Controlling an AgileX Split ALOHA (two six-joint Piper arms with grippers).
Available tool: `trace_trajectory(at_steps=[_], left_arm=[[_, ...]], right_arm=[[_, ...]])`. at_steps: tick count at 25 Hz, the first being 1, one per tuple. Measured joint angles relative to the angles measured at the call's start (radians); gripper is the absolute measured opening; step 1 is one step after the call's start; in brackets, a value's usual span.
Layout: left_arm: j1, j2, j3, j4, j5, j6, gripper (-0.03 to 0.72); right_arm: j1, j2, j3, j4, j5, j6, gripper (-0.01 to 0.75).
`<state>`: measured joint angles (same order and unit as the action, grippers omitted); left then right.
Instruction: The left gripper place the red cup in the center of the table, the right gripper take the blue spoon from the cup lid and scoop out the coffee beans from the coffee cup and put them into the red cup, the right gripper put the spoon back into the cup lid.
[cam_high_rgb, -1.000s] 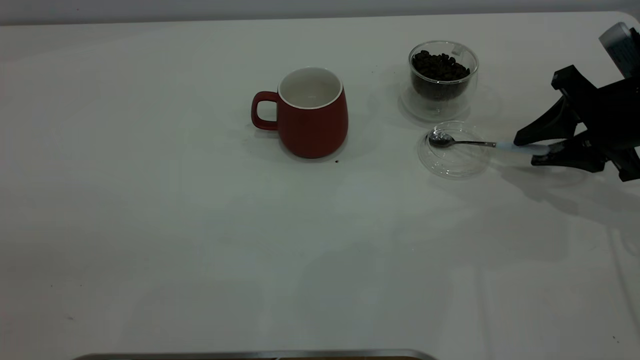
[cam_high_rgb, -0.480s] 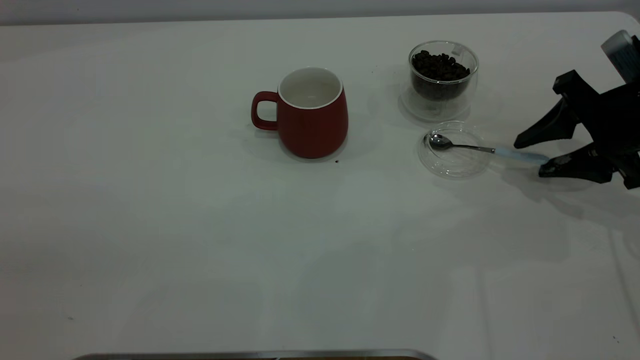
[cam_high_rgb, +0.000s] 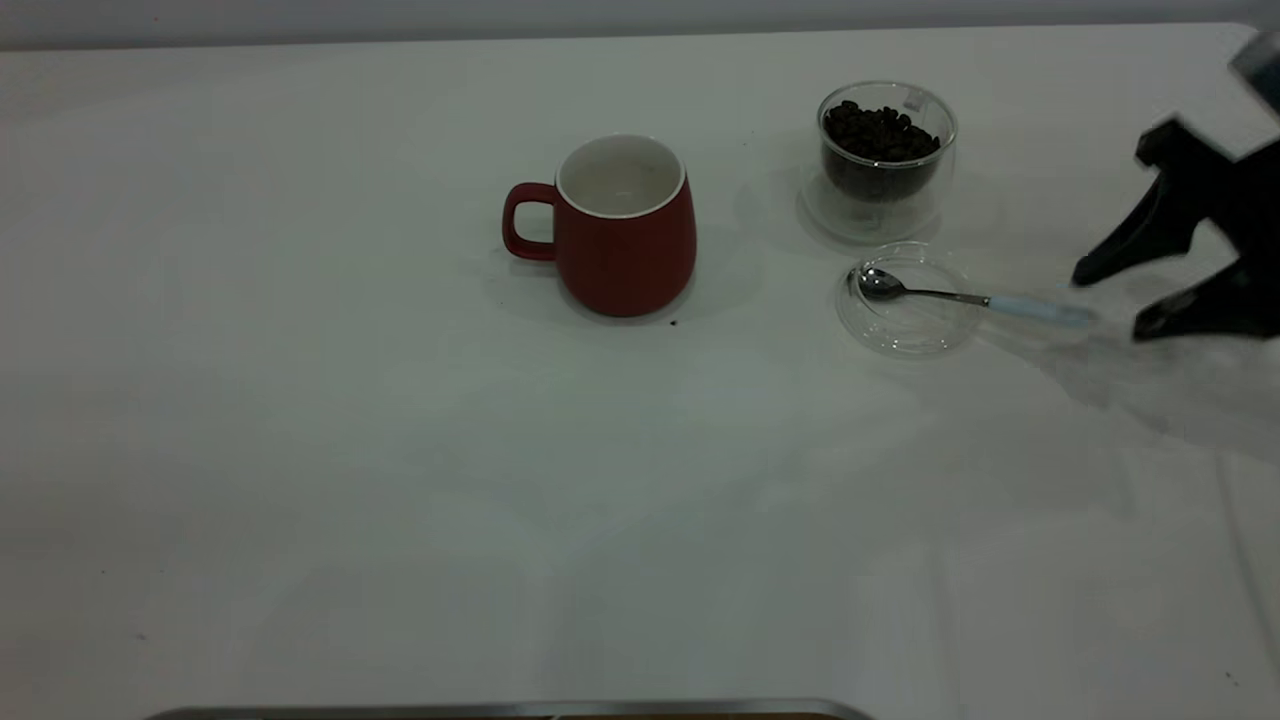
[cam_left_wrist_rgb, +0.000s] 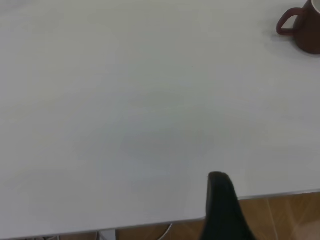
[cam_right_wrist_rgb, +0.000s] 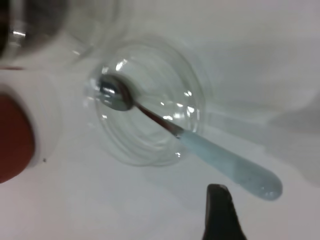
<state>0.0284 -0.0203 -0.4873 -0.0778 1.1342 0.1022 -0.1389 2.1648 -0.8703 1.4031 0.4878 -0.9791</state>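
The red cup (cam_high_rgb: 625, 235) stands upright mid-table with its handle to the left; it also shows in the left wrist view (cam_left_wrist_rgb: 305, 30). The coffee cup (cam_high_rgb: 885, 175) holds coffee beans (cam_high_rgb: 880, 130) at the back right. In front of it lies the cup lid (cam_high_rgb: 905, 335). The blue spoon (cam_high_rgb: 960, 297) rests with its bowl in the lid and its handle sticking out over the rim. My right gripper (cam_high_rgb: 1115, 302) is open and empty, just right of the handle's end. In the right wrist view the spoon (cam_right_wrist_rgb: 200, 147) lies across the lid (cam_right_wrist_rgb: 195, 85). My left gripper (cam_left_wrist_rgb: 222, 210) is held high above the table, far from the mug.
A stray bean (cam_high_rgb: 673, 323) lies by the mug's base. A metal strip (cam_high_rgb: 500, 710) runs along the bottom edge of the exterior view. Wooden floor (cam_left_wrist_rgb: 285, 215) shows beyond the table edge in the left wrist view.
My right gripper has let go of the spoon handle and drawn back to the right. The handle has dropped a little but stays above the table; the bowl stays in the lid.
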Motion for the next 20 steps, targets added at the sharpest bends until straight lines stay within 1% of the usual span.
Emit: trace_trajectory(at_steps=[4,6,8,10,15,20], left_arm=[[0.0,0.0,0.0,0.0,0.0,0.0,0.533],[0.0,0.0,0.0,0.0,0.0,0.0,0.533],[0.0,0.0,0.0,0.0,0.0,0.0,0.533],[0.0,0.0,0.0,0.0,0.0,0.0,0.533],[0.0,0.0,0.0,0.0,0.0,0.0,0.533],[0.0,0.0,0.0,0.0,0.0,0.0,0.533]], right_arm=[[0.0,-0.115,0.013,-0.21,-0.004,0.189,0.517],[0.0,-0.176,0.024,-0.335,0.015,0.285,0.517],[0.0,-0.232,0.03,-0.466,0.062,0.375,0.517],[0.0,-0.3,0.032,-0.555,0.119,0.428,0.517],[0.0,-0.499,0.034,-0.647,0.263,0.471,0.517],[0.0,-0.714,0.034,-0.691,0.345,0.465,0.517]])
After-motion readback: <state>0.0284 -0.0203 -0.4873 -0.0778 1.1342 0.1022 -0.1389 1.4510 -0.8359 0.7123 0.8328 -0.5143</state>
